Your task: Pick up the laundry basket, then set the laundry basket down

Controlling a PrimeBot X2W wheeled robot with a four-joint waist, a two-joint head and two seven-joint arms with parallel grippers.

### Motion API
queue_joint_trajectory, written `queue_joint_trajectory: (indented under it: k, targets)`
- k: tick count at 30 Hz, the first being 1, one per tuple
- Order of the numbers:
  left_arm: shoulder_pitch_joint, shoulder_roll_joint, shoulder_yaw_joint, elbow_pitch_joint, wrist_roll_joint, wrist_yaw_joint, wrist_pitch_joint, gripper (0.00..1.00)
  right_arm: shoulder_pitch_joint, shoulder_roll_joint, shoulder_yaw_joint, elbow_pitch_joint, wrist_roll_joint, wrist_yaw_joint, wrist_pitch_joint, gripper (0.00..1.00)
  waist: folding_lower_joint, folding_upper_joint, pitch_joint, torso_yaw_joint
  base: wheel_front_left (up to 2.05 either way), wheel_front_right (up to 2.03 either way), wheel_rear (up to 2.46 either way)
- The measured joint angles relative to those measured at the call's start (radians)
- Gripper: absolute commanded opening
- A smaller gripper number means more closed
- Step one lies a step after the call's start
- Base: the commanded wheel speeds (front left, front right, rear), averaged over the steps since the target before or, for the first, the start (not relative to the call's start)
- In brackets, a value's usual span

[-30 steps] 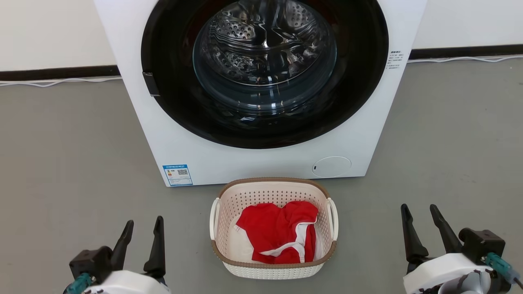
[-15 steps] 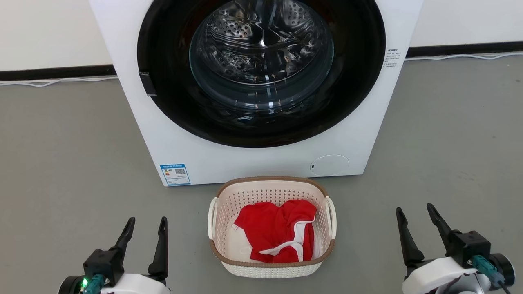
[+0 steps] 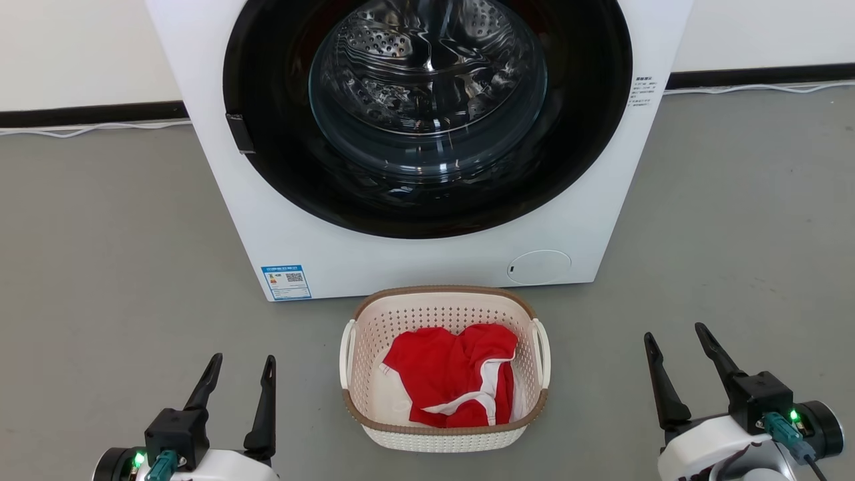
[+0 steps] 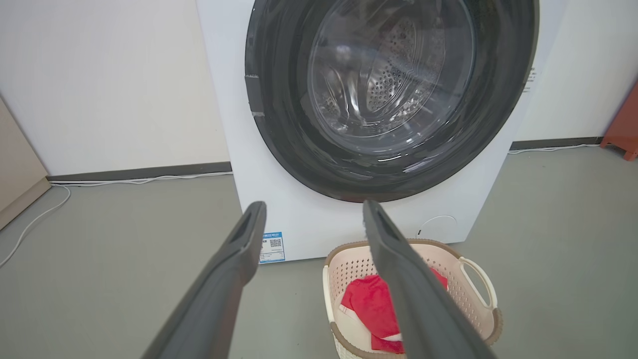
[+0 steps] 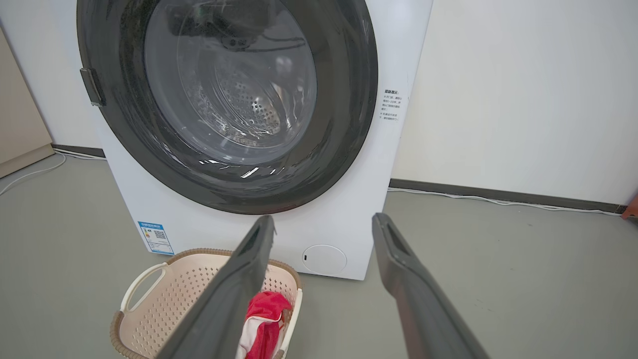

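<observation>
Left gripper [image 3: 242, 359] high over the floor [image 3: 100, 267] at the near left, 2 long dark fingers spread wide apart, nothing between them. Well clear of the laundry basket [image 3: 444, 290], with bare grey floor between the fingers and the basket's left loop handle [image 3: 347, 354]. Right gripper [image 3: 673, 332] high at the near right, also parted wide and empty, its 2 fingers tilted a little leftward; open floor again between it and the right loop handle [image 3: 544, 351]. 1 small green light lit on each wrist.

Laundry basket upright on the floor, between the 2 grippers and touching neither, just in front of the washing machine's lower front edge; unclear whether far rim and machine touch. Cream perforated walls, brown woven-look rim, 2 white handles at the sides. Inside, a crumpled red garment [image 3: 447, 374] with white trim, below the rim and toward the basket's right side.

Washing machine [image 3: 401, 260] white, close behind the basket, with a large round dark-framed glass door, closed, and a steel drum visible through it. Blue label [image 3: 286, 282] at the lower left corner of its front, round white cap [image 3: 538, 266] at the lower right. Behind, a pale wall with dark skirting and a white cable [image 3: 100, 128] along the floor's far edge. In the left wrist view, an orange-red object [image 4: 623, 129] by the wall at the far right, too cropped to identify.
</observation>
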State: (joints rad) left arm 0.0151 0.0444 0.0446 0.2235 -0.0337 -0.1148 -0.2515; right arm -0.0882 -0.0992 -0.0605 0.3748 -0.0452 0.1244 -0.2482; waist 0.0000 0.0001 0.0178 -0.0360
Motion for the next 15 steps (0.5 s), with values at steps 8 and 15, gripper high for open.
queue_joint_trajectory:
  k: [8, 15]
  targets:
    - [0.0, 0.0, 0.006, 0.001, 0.0, 0.0, 0.0, 1.0, 0.0, 0.001, -0.002, 0.004, 0.0, 0.0, 0.0, 1.0, 0.0, 0.0, 0.01, -0.001, 0.0, 0.0, 0.0]
    - [-0.006, 0.0, 0.007, 0.01, -0.001, -0.001, 0.0, 1.0, -0.024, 0.006, -0.005, 0.018, 0.002, 0.0, 0.0, 1.0, 0.0, 0.0, 0.046, -0.001, 0.0, 0.0, 0.0]
